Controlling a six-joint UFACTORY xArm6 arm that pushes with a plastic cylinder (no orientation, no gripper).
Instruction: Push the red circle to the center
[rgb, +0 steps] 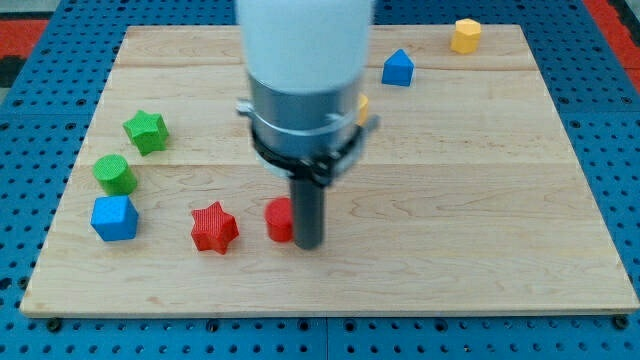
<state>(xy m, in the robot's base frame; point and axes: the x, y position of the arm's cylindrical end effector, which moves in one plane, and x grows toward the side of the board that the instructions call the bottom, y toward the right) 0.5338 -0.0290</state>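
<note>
The red circle (279, 220) sits on the wooden board (480, 200), below the board's middle and a little left of it. My dark rod comes down from the arm's white and grey body, and my tip (308, 244) rests on the board right against the red circle's right side, covering part of it. A red star (214, 227) lies left of the red circle, apart from it.
A green star (146, 131), a green cylinder (115, 174) and a blue cube (113, 218) stand near the left edge. A blue house-shaped block (398, 68) and a yellow hexagon (465, 35) are at the top right. A yellow block (363, 104) peeks out behind the arm.
</note>
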